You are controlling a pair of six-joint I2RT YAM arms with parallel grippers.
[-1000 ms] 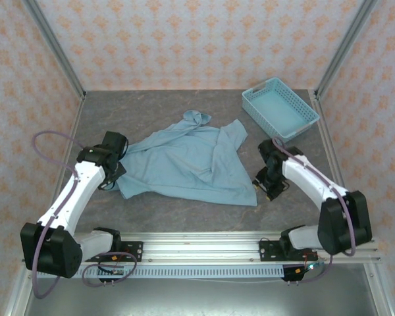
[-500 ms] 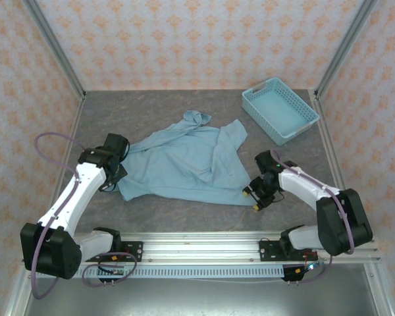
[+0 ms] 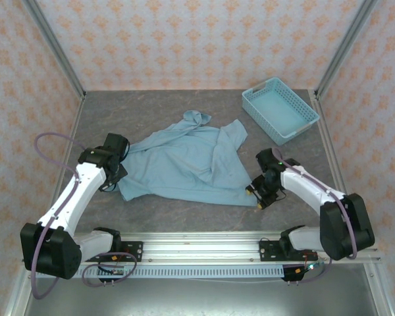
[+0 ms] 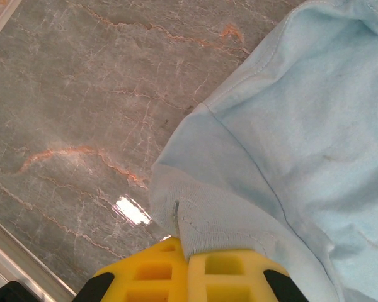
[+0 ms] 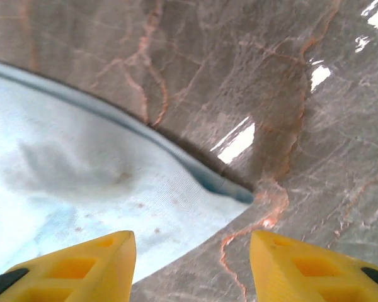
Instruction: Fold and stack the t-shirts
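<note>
Two arms, one t-shirt: left edge pinned, right corner waiting

One teal t-shirt [image 3: 184, 164] lies rumpled and unfolded mid-table, its long axis running left to right between the arms. On the left, the left gripper [image 4: 188, 258] has its jaws clenched on a thick hemmed edge of the cloth, raised clear of the table [image 3: 184, 214]. Across the way, the right gripper [image 5: 192, 242] sits with jaws released and partly open. Here's the key bit: the near right hem corner [image 5: 230, 192] pokes out just ahead of them, in line with the gap, flat on the surface. That makes the right arm the nearer one to that corner, and I'd judge its next job is to drop and pinch there so both ends can lift together.

The table is grey, veined and stone-look, glossy enough to throw glints, so the cloth should slide easily. A light blue lattice basket [image 3: 280, 108] stands at the far right, well apart from the shirt. Peach patterned walls [image 3: 184, 39] close in the space.
</note>
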